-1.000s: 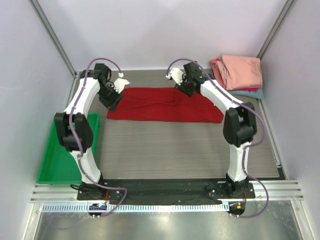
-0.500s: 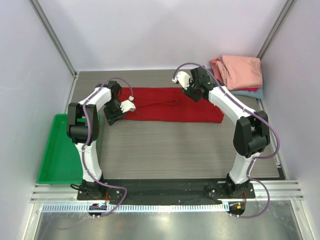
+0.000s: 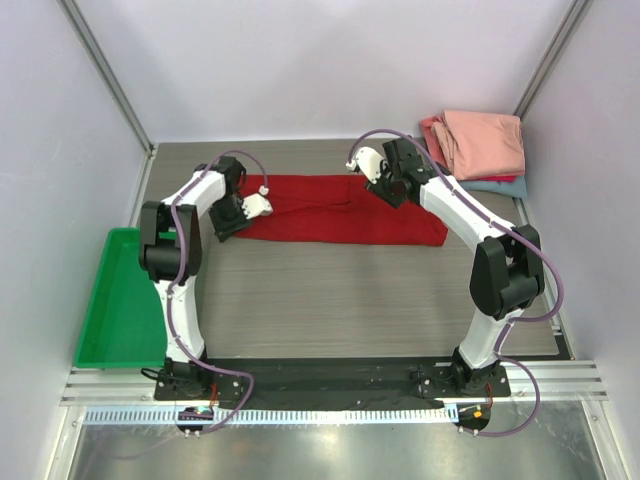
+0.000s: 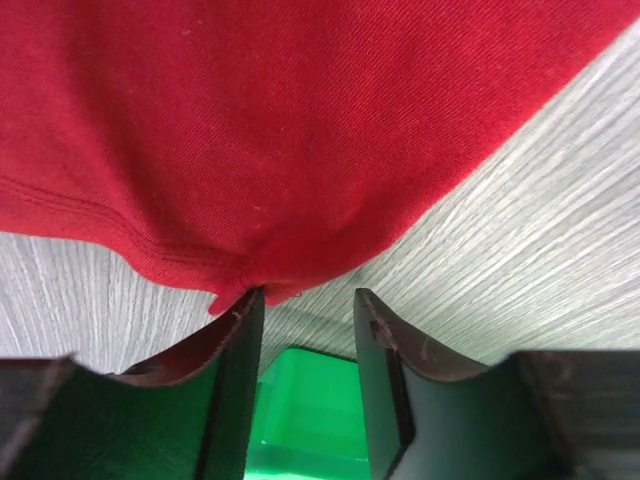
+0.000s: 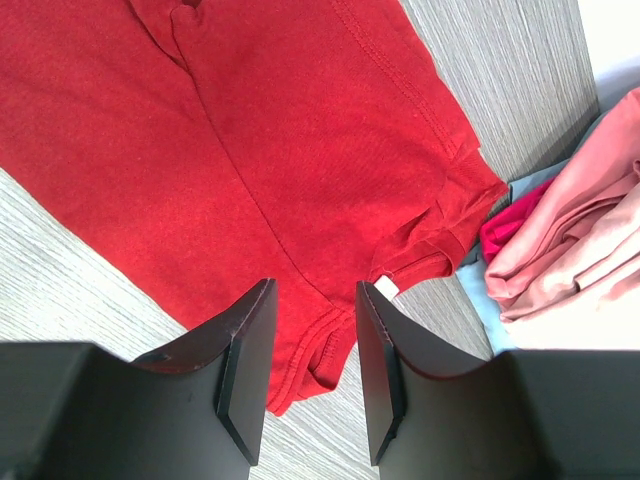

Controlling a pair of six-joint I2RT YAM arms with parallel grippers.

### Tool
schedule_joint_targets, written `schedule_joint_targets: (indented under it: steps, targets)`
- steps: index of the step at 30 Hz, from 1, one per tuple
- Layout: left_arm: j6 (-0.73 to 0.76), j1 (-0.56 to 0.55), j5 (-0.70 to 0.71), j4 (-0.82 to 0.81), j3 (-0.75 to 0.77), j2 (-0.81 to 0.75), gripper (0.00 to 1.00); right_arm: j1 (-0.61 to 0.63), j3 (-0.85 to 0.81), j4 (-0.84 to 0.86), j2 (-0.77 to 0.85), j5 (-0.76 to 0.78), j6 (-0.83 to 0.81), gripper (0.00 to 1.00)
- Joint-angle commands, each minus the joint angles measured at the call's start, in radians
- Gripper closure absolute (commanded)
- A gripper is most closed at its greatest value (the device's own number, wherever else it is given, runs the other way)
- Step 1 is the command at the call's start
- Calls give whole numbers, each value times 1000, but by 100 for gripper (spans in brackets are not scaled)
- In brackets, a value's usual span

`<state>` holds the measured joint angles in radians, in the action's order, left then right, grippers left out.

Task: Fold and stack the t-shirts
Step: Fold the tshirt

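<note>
Mid-frame: one deep red t-shirt, soft knit, spread as a flat band; upper right, one stack of folded shirts, salmon-pink on top. Two grippers, jaws apart, gripping nothing: left gripper at the stitched hem, right gripper near the white neck label. Lower left, one green tray
</note>
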<state>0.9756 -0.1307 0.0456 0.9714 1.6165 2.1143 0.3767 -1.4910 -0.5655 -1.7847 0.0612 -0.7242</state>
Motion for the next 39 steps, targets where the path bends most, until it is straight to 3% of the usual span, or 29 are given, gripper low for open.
schedule_joint_targets:
  steps: [1,10,17,28,39]
  targets:
    - [2,2,22,-2,19,7,58,4,-28,6,19,0,3,57]
    - [-34,0,26,-22,-12,-121,64,4,-35,-1,7,-3,3,58]
    - [-11,-1,26,-60,-151,-241,57,4,-35,-1,-4,6,-7,58]
    - [-20,-12,23,-54,-101,-102,52,5,-84,-10,-35,8,-6,58]
    - [-44,-12,46,-62,-53,-28,52,5,-23,-8,-8,6,-18,58]
